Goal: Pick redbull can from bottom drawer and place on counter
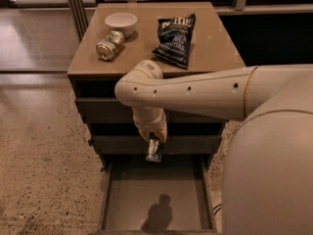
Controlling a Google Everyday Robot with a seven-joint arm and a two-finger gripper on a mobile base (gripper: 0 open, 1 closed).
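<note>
My gripper (153, 143) hangs from the white arm in front of the drawer fronts and is shut on the redbull can (154, 152), a slim silver-and-blue can held upright in the air above the bottom drawer (122, 199). The drawer is pulled open; only a dark shadow lies on its flat floor. The tan counter (215, 48) lies above and behind the gripper.
On the counter stand a white bowl (121, 21), a green-and-white can (109, 45) lying on its side, and a dark chip bag (175, 39). My white arm and body (274, 151) fill the right side. Speckled floor (44, 165) lies to the left.
</note>
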